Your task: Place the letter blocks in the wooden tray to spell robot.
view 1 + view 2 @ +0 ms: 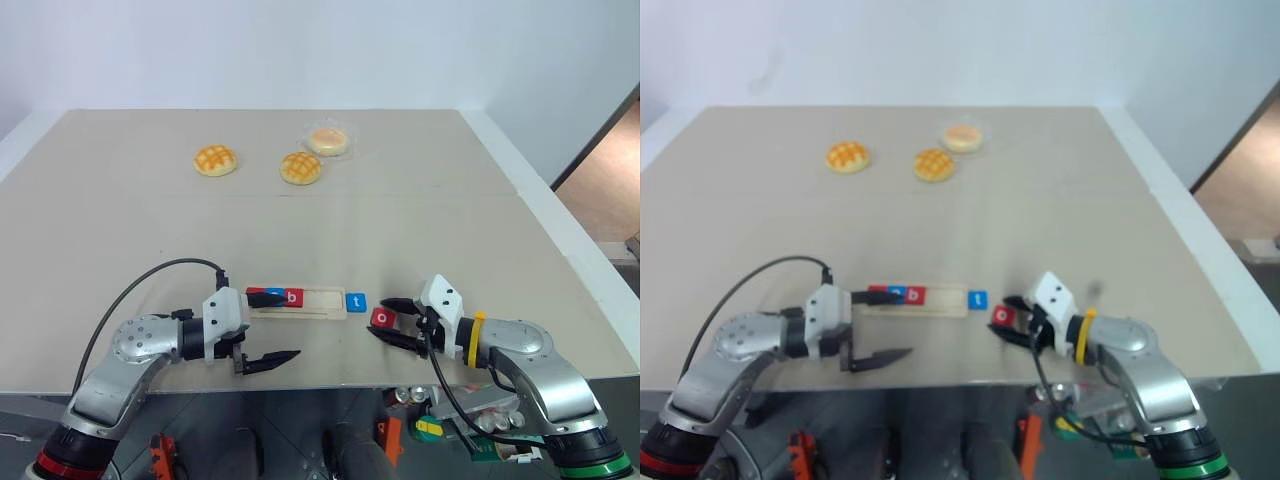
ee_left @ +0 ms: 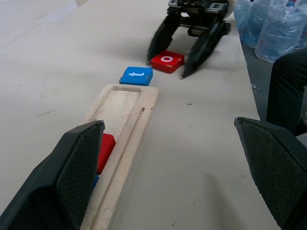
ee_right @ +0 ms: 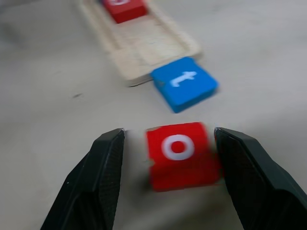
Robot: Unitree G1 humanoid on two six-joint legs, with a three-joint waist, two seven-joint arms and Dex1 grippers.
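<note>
Two right gripper (image 3: 168, 177) fingers straddling the red o block (image 3: 181, 152) on the table, one touching, not yet clamped. Just beyond, blue t block (image 3: 184, 88) against the wooden tray (image 1: 318, 303) end (red b block (image 1: 292, 297) inside). Left gripper (image 1: 268, 328) spread wide, empty, at the tray's other end.

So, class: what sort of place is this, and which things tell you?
Probably a robot test lab: a plain table against bare walls, laid with letter blocks, a wooden tray and buns.
</note>
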